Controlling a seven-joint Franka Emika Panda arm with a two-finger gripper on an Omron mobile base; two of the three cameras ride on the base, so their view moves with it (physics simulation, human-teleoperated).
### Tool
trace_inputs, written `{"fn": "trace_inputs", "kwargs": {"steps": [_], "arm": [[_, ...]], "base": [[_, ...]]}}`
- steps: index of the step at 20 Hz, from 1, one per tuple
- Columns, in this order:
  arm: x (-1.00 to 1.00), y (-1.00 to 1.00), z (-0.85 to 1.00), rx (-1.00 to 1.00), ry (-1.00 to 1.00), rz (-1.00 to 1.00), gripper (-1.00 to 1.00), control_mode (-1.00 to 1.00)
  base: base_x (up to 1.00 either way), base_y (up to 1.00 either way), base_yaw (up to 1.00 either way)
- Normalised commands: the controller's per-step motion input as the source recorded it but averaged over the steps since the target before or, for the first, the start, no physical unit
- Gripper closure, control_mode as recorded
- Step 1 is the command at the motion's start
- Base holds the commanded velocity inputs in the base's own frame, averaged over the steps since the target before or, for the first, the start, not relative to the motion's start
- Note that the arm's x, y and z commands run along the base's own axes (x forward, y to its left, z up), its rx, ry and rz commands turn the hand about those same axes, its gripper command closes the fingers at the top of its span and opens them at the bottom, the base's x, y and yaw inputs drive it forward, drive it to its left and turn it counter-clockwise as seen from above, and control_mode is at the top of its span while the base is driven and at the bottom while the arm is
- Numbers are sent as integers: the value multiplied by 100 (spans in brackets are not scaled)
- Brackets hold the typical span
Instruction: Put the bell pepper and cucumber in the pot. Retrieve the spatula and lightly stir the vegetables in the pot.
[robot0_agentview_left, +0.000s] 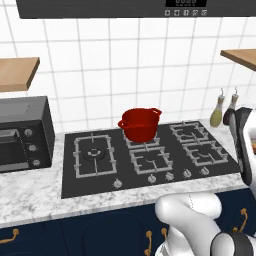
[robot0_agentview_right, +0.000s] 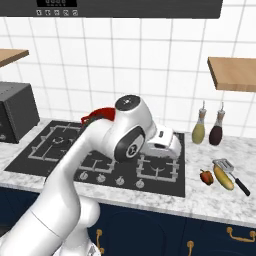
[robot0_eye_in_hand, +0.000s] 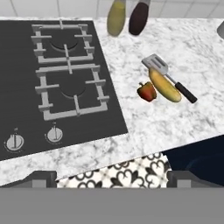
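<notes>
Red bell pepper (robot0_eye_in_hand: 147, 91), cucumber (robot0_eye_in_hand: 164, 85) and spatula (robot0_eye_in_hand: 168, 77) lie right of the hob (robot0_eye_in_hand: 52, 78); tool (robot0_eye_in_hand: 112, 177) released.

A home kitchen: gas hob (robot0_agentview_left: 150, 155) set in a marble counter (robot0_agentview_right: 210, 197), white tiled wall (robot0_agentview_left: 125, 65), microwave (robot0_agentview_left: 22, 135), navy cabinets (robot0_agentview_right: 150, 225)

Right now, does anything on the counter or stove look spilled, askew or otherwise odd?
Nothing is spilled or damaged. One oddity: the cucumber is yellow, more like a banana. It lies against the spatula with the bell pepper beside it, right of the stove. The pot sits upright on a rear burner.
</notes>
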Motion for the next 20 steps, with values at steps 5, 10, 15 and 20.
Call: {"fn": "trace_inputs", "kwargs": {"steps": [5, 10, 15, 20], "arm": [[0, -74, -16, 3, 0, 8, -100, -100], [0, -39, -18, 0, 0, 0, -100, -100], [0, -40, -12, 0, 0, 2, -100, -100], [7, -33, -19, 0, 0, 0, -100, -100]], "base": [[0, 0, 0], [0, 0, 0], [0, 0, 0], [0, 0, 0]]}}
